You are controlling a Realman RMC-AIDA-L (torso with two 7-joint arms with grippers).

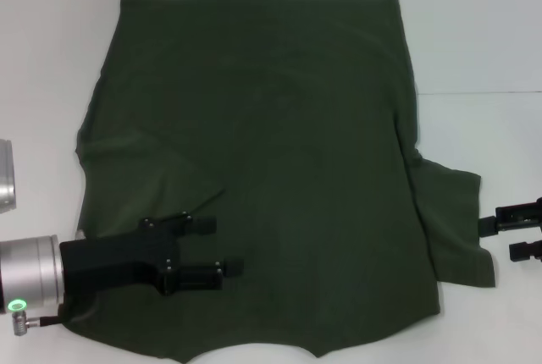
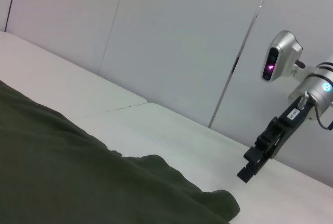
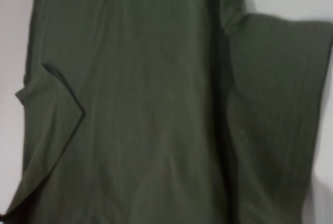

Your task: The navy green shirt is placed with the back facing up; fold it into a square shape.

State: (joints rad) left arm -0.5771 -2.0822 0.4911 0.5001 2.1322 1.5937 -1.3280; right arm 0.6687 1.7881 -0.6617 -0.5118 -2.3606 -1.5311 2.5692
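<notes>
Navy green shirt (image 1: 271, 169) flat on white table (image 1: 474, 34), left sleeve folded in; left gripper (image 1: 213, 247) open over it, right gripper (image 1: 501, 237) open beside right sleeve; risk: pinching one layer, fold bunches.

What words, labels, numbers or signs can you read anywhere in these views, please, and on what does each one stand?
No text can be read.
Navy green shirt: plain side up, no lettering showing.
Right claw: a small pale label on the arm just above it in the left wrist view, too small to read.
Left claw, over the shirt's left sleeve: no markings, only a green light on its wrist.
</notes>
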